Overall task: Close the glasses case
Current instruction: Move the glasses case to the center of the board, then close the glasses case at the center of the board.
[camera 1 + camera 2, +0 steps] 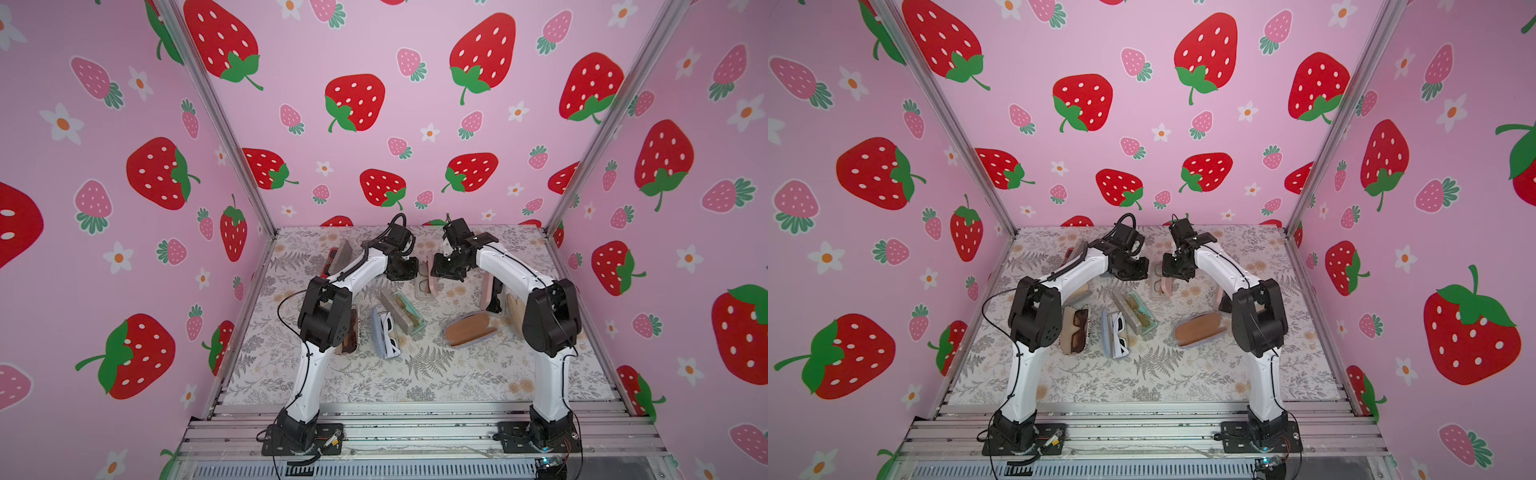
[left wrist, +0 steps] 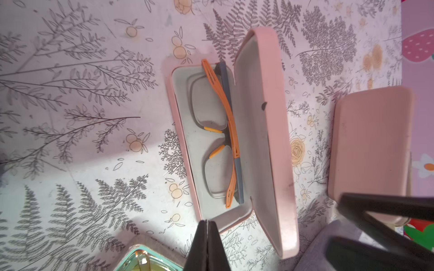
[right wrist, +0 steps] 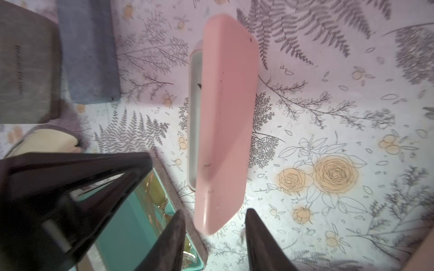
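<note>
Smooth, round-cornered pink glasses case [image 2: 258, 140] sits half-open; left gripper [image 2: 207, 223] pinched closed, right gripper [image 3: 215, 211] parted.

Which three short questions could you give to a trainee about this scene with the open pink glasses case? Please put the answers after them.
1. True or false: the lid of the pink case is fully shut.
2. Choose one. The left gripper is: A) wide open; B) shut on nothing; C) shut on the glasses.
3. What colour are the arms of the glasses lying inside the pink case?

Key
1. False: the lid stands raised and the inside shows.
2. B
3. Orange
</note>
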